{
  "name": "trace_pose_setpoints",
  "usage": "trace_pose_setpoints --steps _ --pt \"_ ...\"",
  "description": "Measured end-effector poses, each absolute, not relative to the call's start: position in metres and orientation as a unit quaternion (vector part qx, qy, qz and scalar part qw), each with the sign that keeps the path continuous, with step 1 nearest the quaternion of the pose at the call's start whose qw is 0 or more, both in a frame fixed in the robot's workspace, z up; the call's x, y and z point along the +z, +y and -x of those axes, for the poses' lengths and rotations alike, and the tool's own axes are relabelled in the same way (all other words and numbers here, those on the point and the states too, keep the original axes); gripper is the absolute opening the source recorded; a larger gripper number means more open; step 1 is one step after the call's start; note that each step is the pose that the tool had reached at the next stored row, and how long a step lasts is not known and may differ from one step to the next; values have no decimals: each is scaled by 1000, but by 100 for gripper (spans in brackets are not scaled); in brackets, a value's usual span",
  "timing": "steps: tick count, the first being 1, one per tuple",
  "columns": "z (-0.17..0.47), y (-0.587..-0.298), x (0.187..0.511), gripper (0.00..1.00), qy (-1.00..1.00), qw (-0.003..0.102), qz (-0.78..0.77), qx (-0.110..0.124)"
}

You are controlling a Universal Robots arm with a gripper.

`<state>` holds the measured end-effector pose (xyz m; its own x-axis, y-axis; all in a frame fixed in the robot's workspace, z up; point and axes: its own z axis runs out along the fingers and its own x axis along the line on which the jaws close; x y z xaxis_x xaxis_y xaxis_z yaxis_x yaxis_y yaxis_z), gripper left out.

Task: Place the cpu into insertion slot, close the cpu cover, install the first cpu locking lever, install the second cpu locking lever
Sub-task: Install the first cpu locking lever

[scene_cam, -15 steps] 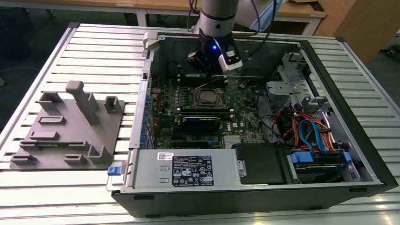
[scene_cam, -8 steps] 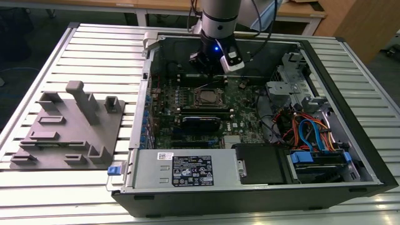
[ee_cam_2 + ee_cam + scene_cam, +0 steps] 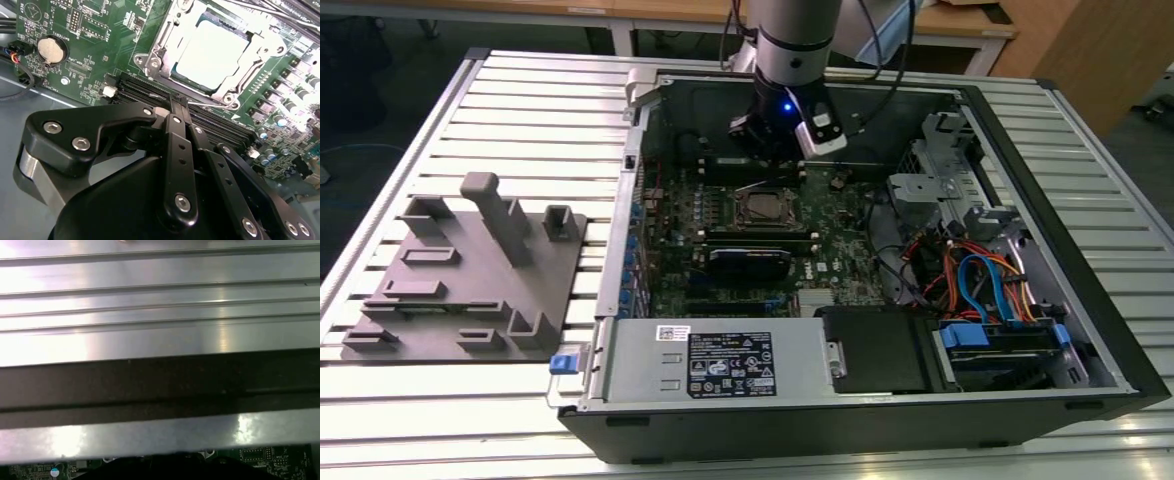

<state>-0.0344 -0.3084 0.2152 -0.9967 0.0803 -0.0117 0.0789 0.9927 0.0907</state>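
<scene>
In the second wrist view the cpu (image 3: 212,52) shows its pale silver top, lying flat in the insertion slot (image 3: 766,207) on the green board. The silvery cpu cover (image 3: 159,47) lies down around it like a frame. A thin wire locking lever (image 3: 220,103) runs along the socket's edge nearest my gripper. My black gripper (image 3: 179,107) has its fingers pressed together, and the tips are right by that lever's end; contact with the lever is not clear. In the exterior view the gripper (image 3: 771,160) hangs inside the case, just behind the socket.
Black memory slots (image 3: 145,90) lie between gripper and socket, and a coin battery (image 3: 48,48) sits off to one side. Drive cage and cables (image 3: 974,280) fill the exterior view's right. A power supply (image 3: 720,365) is in front. A grey fixture plate (image 3: 467,270) lies left of the case.
</scene>
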Motion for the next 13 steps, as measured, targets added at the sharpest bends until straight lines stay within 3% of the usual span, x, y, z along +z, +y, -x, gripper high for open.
trace_pose_setpoints --steps 13 --pt "31 -308 207 10 998 8 -40 45"
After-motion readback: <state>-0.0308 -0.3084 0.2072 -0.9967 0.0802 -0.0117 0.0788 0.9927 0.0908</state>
